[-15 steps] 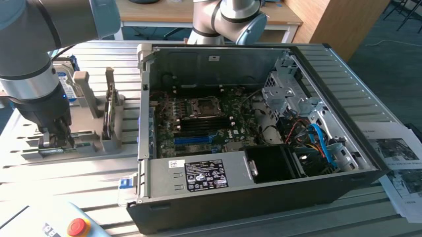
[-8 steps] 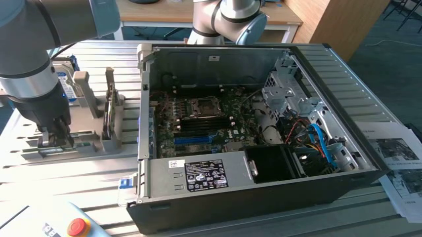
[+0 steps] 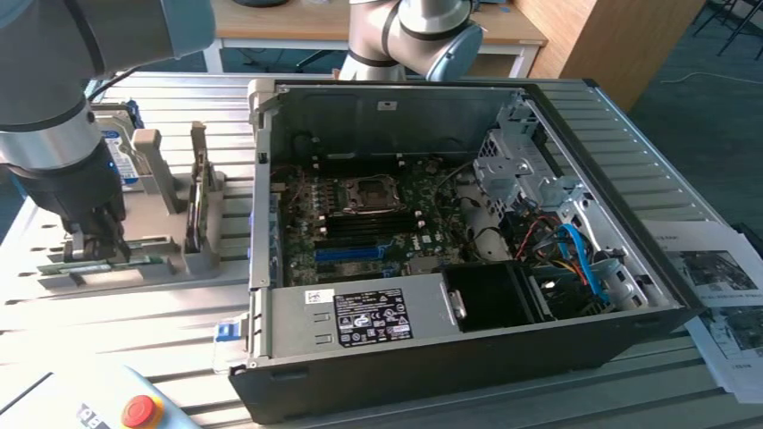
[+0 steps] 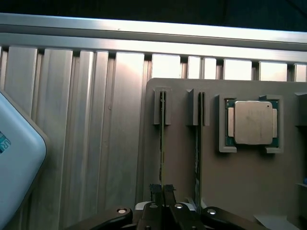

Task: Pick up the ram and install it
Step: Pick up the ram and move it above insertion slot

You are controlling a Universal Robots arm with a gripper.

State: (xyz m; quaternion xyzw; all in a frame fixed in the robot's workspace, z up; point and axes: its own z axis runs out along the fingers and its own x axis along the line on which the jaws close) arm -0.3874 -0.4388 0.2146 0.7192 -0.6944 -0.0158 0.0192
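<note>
the arm's pincer (image 4: 162, 189), its dark fingers (image 4: 156, 191) drawn nearly together, is clamped on the exposed edge of the ram (image 4: 162, 139), a thin green stick standing on edge in a slot of the grey holder (image 4: 249, 191) at the slatted worktop's (image 3: 131, 335) edge on the exterior view's left. a second stick (image 4: 197, 153) stands in the next slot, just beside it, and a metal-capped processor (image 4: 250, 122) lies in a recess further along. the open computer case (image 3: 477, 366) sits mid-worktop; its power supply label (image 3: 372, 316) carries print too small to read.
</note>
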